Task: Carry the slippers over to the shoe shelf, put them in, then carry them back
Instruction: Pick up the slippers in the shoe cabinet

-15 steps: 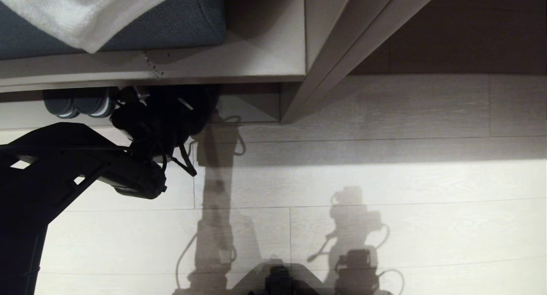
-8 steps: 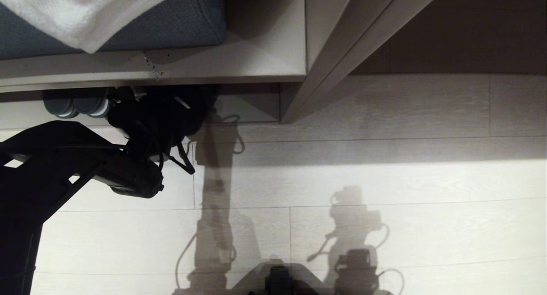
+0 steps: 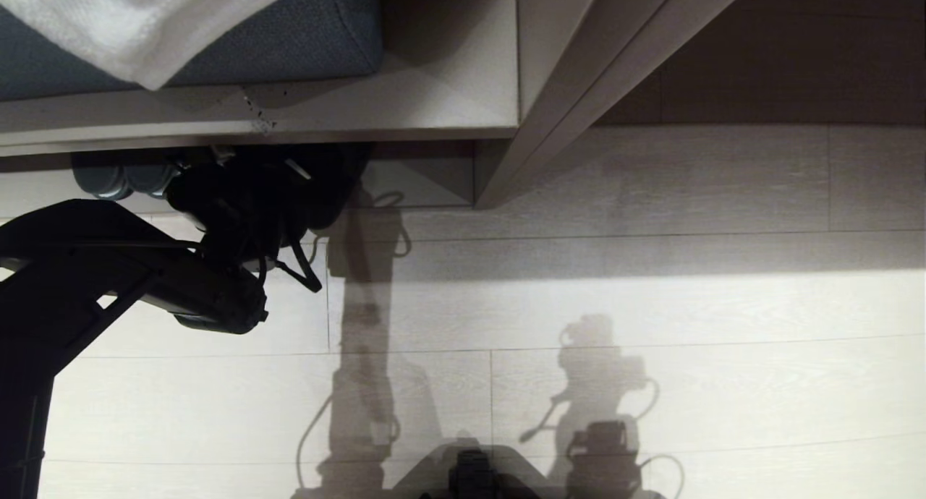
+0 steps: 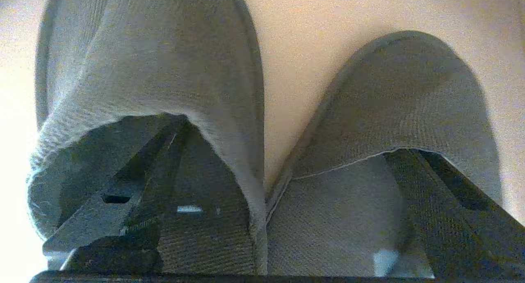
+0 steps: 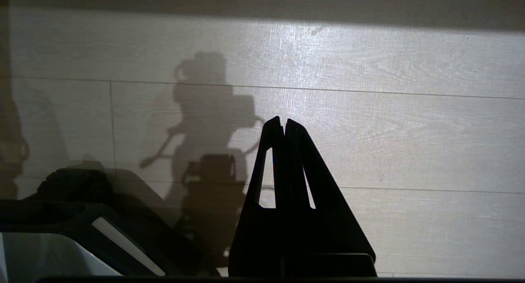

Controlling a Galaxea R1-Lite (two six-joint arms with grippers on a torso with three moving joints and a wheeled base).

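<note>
No brand, label or writing could be read anywhere. The slippers [image 4: 229,82] were soft, ribbed dark fabric with rounded closed toes and open heels, lying side by side and touching at the heel. The left gripper [image 4: 262,217] stood spread wide, one flat dark finger [image 4: 135,184] reaching inside each slipper, at the mouth of the shoe shelf [image 3: 419,181], smooth pale wood-grain board. The right gripper [image 5: 283,125] hung over plank flooring [image 5: 410,123], its tapered fingers pressed together.
</note>
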